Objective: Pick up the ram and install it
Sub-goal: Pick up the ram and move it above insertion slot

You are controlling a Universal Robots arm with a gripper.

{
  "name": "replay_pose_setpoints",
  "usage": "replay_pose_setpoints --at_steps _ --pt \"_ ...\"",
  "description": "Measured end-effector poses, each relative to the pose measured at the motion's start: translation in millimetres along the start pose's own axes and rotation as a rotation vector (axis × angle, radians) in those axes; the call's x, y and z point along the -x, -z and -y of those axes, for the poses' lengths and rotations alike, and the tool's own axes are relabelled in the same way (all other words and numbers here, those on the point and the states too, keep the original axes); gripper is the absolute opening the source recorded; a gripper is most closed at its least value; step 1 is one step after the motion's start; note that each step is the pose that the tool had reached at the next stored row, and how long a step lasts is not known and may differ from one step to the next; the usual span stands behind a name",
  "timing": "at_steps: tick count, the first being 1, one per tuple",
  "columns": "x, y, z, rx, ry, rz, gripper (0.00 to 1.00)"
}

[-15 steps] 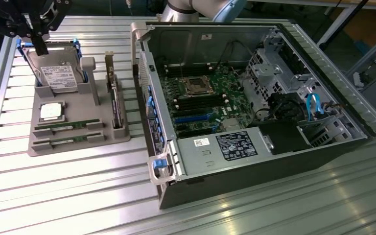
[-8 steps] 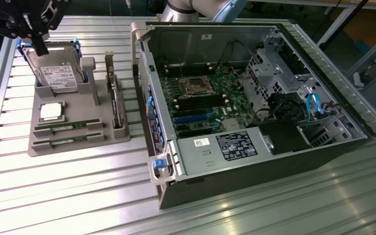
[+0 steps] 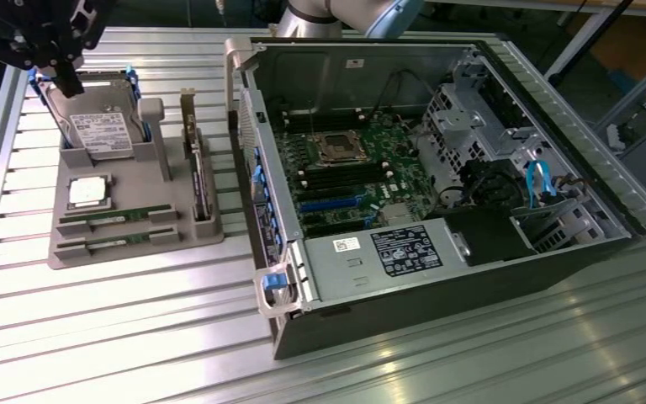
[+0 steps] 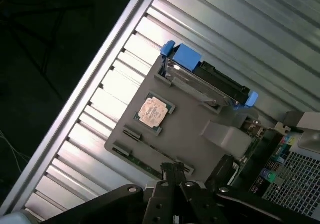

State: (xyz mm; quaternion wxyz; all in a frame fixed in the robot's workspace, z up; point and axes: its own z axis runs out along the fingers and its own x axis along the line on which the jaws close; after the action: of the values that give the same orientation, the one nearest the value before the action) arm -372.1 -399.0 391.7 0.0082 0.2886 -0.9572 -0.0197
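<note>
On a slatted metal table (image 3: 98,320) a computer case (image 3: 413,324) lies on its side with the panel off, likely so the motherboard (image 3: 346,177) faces up for parts to go in from above. Beside it, on the exterior view's left, a grey tray (image 3: 144,189) keeps loose parts in moulded slots, probably so each sits at a known spot. A hard drive (image 3: 101,130) stands at the far end. The ram (image 3: 115,219), green sticks lying flat, is at the near end. The gripper (image 3: 67,82) hangs above the hard drive, well apart from the ram. Its jaws look drawn together, holding nothing.
</note>
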Motion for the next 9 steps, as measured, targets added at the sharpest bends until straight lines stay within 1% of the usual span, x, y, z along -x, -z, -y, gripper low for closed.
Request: replay_pose_setpoints --at_steps 2,3,5,7,9 --pt "0.0 -0.1 0.0 -0.0002 0.036 -0.0016 0.10" --pt "0.0 -0.3 0.0 -0.0004 0.077 -0.0033 0.10" --pt "0.0 -0.5 0.0 -0.0005 0.117 -0.0049 0.10" --pt "0.0 -0.7 0.0 -0.0008 0.179 -0.0077 0.10" --pt "0.0 -0.9 0.1 -0.0010 0.223 -0.0095 0.10"
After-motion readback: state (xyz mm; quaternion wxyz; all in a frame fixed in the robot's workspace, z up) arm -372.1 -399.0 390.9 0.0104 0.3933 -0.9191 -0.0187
